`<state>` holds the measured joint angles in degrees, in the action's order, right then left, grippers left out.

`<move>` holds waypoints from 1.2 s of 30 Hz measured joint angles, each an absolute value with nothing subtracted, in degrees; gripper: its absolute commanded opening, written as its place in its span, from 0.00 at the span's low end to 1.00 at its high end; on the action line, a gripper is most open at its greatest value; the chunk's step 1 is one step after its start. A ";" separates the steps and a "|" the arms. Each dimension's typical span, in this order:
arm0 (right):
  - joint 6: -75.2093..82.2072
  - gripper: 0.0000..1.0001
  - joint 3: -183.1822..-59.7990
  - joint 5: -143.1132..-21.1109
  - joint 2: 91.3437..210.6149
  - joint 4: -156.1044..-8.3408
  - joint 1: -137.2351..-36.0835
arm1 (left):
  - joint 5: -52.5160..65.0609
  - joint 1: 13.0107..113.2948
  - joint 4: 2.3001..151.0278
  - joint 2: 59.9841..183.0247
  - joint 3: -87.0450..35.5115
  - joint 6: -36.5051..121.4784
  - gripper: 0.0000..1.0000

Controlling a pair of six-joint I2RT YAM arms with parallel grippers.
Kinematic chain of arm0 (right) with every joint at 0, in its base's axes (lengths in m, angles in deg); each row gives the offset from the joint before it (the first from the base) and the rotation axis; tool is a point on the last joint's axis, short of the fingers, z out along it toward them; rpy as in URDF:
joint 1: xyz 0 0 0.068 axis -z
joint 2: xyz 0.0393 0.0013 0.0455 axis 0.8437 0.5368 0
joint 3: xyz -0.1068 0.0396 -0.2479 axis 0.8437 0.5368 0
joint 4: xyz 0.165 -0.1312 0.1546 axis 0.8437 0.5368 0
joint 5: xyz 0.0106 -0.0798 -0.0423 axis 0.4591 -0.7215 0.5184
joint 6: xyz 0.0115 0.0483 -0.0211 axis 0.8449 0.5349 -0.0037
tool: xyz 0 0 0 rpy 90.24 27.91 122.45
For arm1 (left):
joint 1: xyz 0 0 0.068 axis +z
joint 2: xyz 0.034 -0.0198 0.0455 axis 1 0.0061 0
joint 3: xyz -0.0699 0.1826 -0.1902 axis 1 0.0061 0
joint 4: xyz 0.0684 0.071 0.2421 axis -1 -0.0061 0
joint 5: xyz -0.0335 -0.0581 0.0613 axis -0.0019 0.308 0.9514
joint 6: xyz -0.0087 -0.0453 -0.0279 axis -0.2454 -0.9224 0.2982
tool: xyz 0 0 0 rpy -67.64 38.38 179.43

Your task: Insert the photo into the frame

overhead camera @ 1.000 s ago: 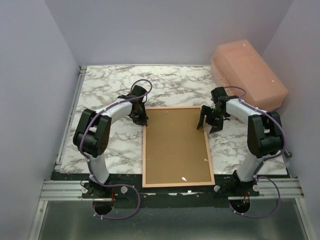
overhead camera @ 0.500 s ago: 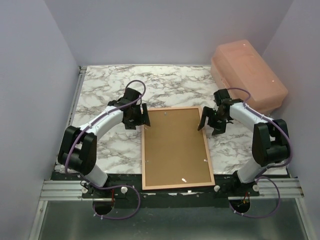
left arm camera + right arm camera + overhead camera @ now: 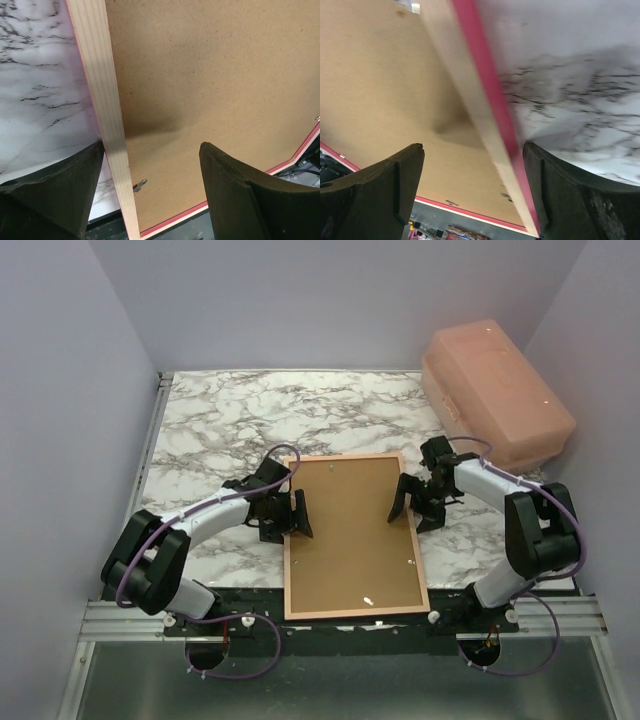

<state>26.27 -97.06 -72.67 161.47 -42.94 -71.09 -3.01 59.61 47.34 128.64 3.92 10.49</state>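
The frame (image 3: pixel 287 575) lies face down in the middle of the table, its tan back rails up and a pink edge showing. A brown backing board (image 3: pixel 350 535) fills it. The photo is hidden. My left gripper (image 3: pixel 291 517) is open and straddles the frame's left rail (image 3: pixel 105 100), one finger over the marble and one over the backing board (image 3: pixel 215 75). Over on the right, my right gripper (image 3: pixel 411 507) is open astride the other rail (image 3: pixel 470 95), with the board (image 3: pixel 385 85) to its left. Nothing is held.
A large pink plastic box (image 3: pixel 497 390) stands at the back right, close behind the right arm. A small metal clip (image 3: pixel 140 185) sticks out at the frame's left rail. Marble table surface (image 3: pixel 230 420) lies around the frame; the black front edge is just below it.
The left arm has slid from the frame's far left corner toward me along the left rail and its jaws have opened. The right gripper has shifted slightly and opened a little wider.
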 measured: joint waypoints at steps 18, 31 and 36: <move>25.68 0.88 -139.02 -76.13 190.17 -37.08 -79.01 | -4.25 55.22 48.80 122.43 9.91 3.92 0.78; 26.77 1.00 -161.53 -76.47 201.75 -32.62 -85.28 | -11.01 49.82 55.77 119.26 12.69 -5.37 0.81; 26.73 1.00 -157.80 -84.32 198.01 -31.09 -84.06 | -10.28 49.03 54.90 113.17 15.44 -7.03 0.84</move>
